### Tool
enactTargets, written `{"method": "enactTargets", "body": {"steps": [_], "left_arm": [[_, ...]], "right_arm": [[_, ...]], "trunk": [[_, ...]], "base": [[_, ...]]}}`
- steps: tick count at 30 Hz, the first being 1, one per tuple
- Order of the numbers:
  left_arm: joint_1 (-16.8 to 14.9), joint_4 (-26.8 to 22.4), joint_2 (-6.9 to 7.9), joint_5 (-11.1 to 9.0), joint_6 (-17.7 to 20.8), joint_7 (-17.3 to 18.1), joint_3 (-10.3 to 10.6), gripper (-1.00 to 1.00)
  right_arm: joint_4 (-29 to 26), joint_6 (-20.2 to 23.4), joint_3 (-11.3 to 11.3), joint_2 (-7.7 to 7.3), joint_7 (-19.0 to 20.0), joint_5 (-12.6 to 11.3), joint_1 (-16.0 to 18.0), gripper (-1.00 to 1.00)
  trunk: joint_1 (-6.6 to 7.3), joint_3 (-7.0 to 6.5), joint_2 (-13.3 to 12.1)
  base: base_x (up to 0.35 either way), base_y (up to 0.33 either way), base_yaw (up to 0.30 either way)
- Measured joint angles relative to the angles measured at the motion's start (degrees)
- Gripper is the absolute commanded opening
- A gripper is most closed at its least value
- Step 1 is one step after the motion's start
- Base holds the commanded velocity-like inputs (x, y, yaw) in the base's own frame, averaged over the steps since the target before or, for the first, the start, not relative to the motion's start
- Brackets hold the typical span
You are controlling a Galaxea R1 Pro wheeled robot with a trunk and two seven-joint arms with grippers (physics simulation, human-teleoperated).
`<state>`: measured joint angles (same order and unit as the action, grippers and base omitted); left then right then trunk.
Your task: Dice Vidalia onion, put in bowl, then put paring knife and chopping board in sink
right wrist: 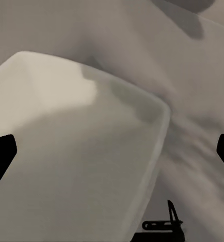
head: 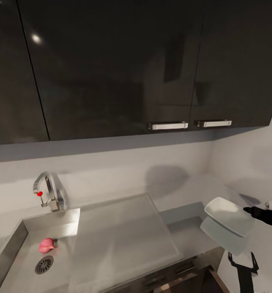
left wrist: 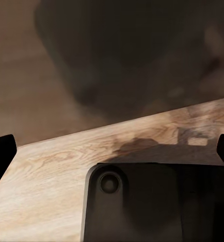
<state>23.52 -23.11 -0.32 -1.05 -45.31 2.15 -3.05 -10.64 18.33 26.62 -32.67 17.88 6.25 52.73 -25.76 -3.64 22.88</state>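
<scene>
The pink Vidalia onion [head: 47, 245] lies in the sink [head: 14, 244] at the lower left, just above the round drain [head: 44, 264]. Near the right end of the countertop [head: 193, 187] sits the white square bowl [head: 229, 215]. My right gripper [head: 247, 210] reaches in from the right edge, close beside the bowl's right rim. In the right wrist view the bowl [right wrist: 76, 151] is large and near, and the right gripper [right wrist: 113, 151] is open and holds nothing. My left gripper [left wrist: 113, 152] is open too, hanging over wooden floor. The chopping board and the paring knife are out of view.
A curved chrome tap [head: 49, 190] with a red dot stands behind the sink. A flat drainboard [head: 119, 236] lies between sink and bowl. Glossy black upper cabinets [head: 111, 69] hang overhead. A black forked shape [head: 244, 266] shows low at the right. A dark robot part [left wrist: 142, 206] sits below my left gripper.
</scene>
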Motion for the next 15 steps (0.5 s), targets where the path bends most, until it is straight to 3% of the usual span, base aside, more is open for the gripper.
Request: {"method": "enactTargets", "body": {"steps": [15], "left_arm": [[0.0, 0.42, 0.0, 0.0, 0.0, 0.0, 0.0, 1.0]], "right_arm": [[0.24, -0.02, 0.32, -1.34, 2.01, -1.08, 0.0, 1.0]], "trunk": [[0.0, 1.38, 0.0]], "base": [[0.0, 0.0, 0.0]]}}
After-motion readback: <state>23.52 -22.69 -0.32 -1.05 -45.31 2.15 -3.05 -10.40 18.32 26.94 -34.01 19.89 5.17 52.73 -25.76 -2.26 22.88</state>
